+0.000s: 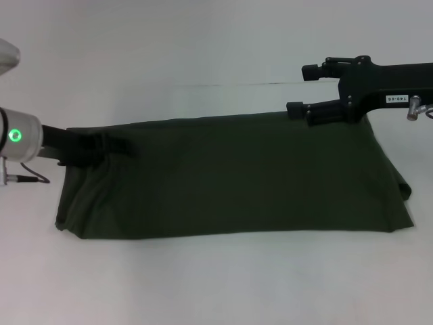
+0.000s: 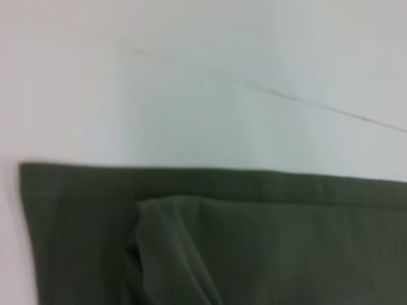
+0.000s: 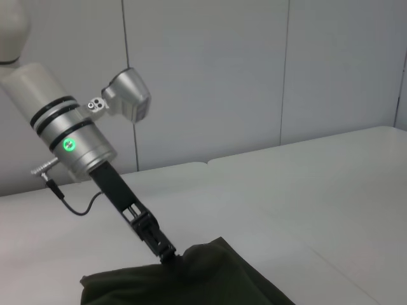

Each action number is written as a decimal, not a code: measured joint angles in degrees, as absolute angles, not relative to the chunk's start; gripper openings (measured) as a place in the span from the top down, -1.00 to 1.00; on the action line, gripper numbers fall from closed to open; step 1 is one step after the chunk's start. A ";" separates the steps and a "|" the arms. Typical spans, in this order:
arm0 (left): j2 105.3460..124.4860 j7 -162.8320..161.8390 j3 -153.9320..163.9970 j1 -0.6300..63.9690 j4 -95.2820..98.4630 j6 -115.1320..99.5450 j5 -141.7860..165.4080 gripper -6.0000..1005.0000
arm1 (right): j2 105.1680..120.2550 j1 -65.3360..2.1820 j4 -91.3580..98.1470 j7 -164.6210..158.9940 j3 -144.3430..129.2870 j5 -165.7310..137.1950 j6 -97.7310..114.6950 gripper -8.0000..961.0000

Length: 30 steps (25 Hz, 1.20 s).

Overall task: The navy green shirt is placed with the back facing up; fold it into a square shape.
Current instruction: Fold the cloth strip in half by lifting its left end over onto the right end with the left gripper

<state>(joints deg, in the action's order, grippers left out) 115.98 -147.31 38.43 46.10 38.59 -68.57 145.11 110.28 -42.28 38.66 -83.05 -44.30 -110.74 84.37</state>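
As seen in the head view, the navy green shirt (image 1: 230, 179) lies on the white table (image 1: 216, 284) as a wide band, already folded lengthwise, long edges running left-right. 1 shirt, 2 grippers, no other items. The left gripper (image 1: 111, 145) sits at the shirt's far-left corner, fabric bunched around its tips; it appears to pinch that corner, prob. to carry it across for the next fold. The right gripper (image 1: 304, 91) hovers at the far-right edge, jaws wide apart, one finger above the cloth, one at edge level, nothing between them. Judgement: it is set to take the matching corner so both ends move together.

Left wrist view: shirt (image 2: 254, 241) fills the lower part, hem edge straight against the table (image 2: 203, 82); one raised wrinkle near the corner, consistent w/ a pull at that spot. Own fingers not visible here.

Right wrist view: the left gripper (image 3: 166, 254) angles down steeply, tips closed onto a lifted peak of shirt (image 3: 210, 276) corner. Table (image 3: 318, 190) seam runs behind.
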 joint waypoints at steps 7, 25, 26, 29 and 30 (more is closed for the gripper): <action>114.68 -148.38 38.32 44.07 41.17 -68.94 145.12 -0.72 | 110.30 -42.27 38.67 -83.07 -44.33 -110.75 84.37 -0.91; 116.86 -147.44 39.03 44.77 40.06 -72.48 143.85 -0.72 | 110.47 -42.71 39.47 -83.46 -44.38 -110.74 83.92 -0.91; 117.06 -147.17 39.03 44.95 40.04 -72.74 143.69 -0.72 | 110.47 -42.73 39.47 -83.40 -44.38 -110.74 83.92 -0.91; 117.41 -146.47 39.07 45.31 40.16 -73.39 143.47 -0.72 | 110.47 -42.81 39.53 -83.36 -44.38 -110.74 84.12 -0.91; 117.46 -146.39 39.01 45.28 40.65 -73.62 143.45 -0.72 | 110.47 -42.81 39.60 -83.35 -44.38 -110.74 84.21 -0.91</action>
